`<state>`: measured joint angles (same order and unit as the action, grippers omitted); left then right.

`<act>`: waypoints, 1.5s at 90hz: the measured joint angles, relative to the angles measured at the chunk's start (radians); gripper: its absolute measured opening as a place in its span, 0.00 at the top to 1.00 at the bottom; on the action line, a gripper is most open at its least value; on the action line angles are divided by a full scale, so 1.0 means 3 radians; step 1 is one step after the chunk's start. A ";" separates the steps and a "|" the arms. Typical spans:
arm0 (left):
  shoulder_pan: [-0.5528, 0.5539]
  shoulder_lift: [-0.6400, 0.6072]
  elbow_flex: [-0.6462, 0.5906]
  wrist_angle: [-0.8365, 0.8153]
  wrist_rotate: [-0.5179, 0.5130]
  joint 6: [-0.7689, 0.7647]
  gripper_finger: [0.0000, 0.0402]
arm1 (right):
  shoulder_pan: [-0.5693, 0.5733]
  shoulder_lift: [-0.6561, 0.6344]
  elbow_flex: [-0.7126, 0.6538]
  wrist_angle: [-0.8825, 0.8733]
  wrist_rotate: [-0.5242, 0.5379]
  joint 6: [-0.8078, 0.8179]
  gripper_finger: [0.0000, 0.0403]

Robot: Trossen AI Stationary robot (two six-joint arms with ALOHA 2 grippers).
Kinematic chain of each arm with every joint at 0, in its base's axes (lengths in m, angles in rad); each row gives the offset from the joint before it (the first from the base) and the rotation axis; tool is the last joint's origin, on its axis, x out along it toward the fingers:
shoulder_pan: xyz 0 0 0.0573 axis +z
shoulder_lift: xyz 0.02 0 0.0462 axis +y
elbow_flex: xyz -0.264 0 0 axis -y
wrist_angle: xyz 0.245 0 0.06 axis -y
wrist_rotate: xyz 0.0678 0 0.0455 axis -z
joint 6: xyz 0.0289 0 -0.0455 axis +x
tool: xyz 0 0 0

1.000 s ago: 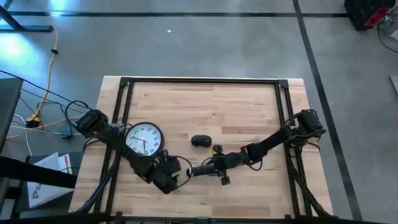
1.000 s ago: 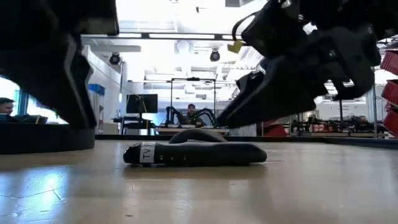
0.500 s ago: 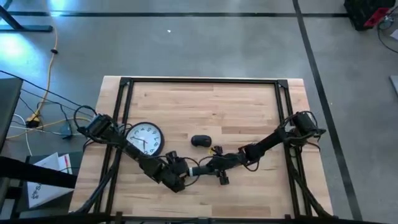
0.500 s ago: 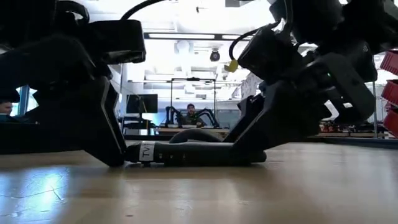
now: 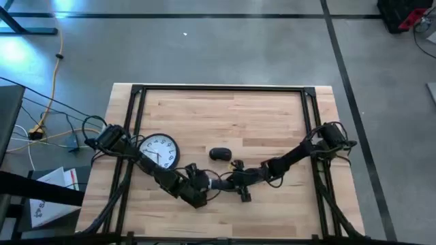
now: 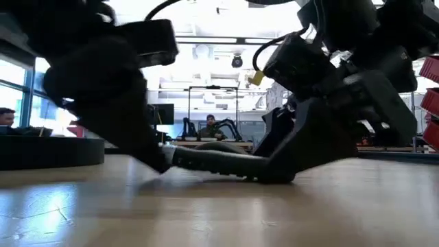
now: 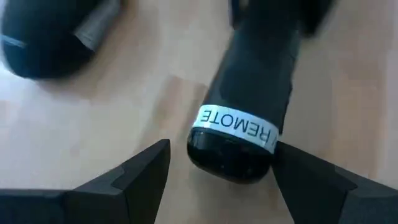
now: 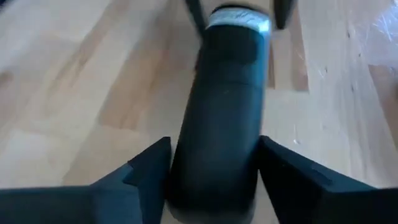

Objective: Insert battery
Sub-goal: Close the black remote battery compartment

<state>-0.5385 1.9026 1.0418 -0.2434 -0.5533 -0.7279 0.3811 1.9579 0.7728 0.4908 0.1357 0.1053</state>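
Note:
A black remote (image 5: 216, 184) lies near the table's front middle, with a white label band (image 7: 236, 127) at one end. My left gripper (image 7: 222, 146) is open, its fingers on either side of that labelled end. My right gripper (image 8: 214, 142) is shut on the remote's other end. In the low view the remote (image 6: 212, 163) is tilted: the labelled end is up by my left gripper (image 6: 161, 161), the other end is down at the table under my right gripper (image 6: 281, 171). The battery is out of view. My left gripper has one finger (image 7: 298, 168) right against the side of the labelled end (image 7: 270, 140); whether it touches I cannot tell. The other finger stands a little off. My right gripper pinches the remote's two long sides (image 8: 186, 162) between its fingers, near the unlabelled end. The fingers slant down from the table's right and lie along the remote. That end rests on the table.
A round wall clock (image 5: 158, 151) lies on the table's left under the left arm. A dark computer mouse (image 5: 219, 154) sits just beyond the remote. Bare wood lies toward the far edge and the near right corner.
My right gripper has come down and shut on the remote. My left gripper has gone toward the table's right edge until its fingers stand around the labelled end. That end has risen off the table while the other end stays down.

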 joint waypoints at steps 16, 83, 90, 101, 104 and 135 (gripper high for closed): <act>0.0031 0.0000 -0.0001 0.0095 0.0019 0.0100 0.36 | 0.0006 0.0000 0.0001 -0.0009 0.0138 0.0006 0.39; -0.0091 -0.0308 0.0255 -0.0700 -0.0098 0.0156 0.36 | 0.0015 -0.0474 -0.0012 -0.0468 0.0335 0.0669 0.63; -0.0114 -0.0336 0.0254 -0.0781 -0.0220 0.0190 0.36 | 0.0015 -0.0479 -0.0015 -0.0578 0.0312 0.0669 0.64; -0.0083 -0.0301 0.0124 -0.0771 -0.0278 0.0060 0.36 | 0.0018 -0.0437 -0.0012 -0.0682 0.0345 0.0481 0.65; -0.0079 -0.0280 0.0073 -0.0729 -0.0282 0.0029 0.36 | 0.0021 -0.0405 -0.0012 -0.0688 0.0377 0.0411 0.66; -0.0007 0.0002 0.0002 -0.0277 -0.0250 0.0078 0.36 | 0.0026 -0.0261 -0.0005 -0.0435 0.0376 0.0120 0.61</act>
<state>-0.5406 1.9032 1.0424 -0.3264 -0.6283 -0.7044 0.3889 1.8797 0.7712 0.3603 0.2486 0.1414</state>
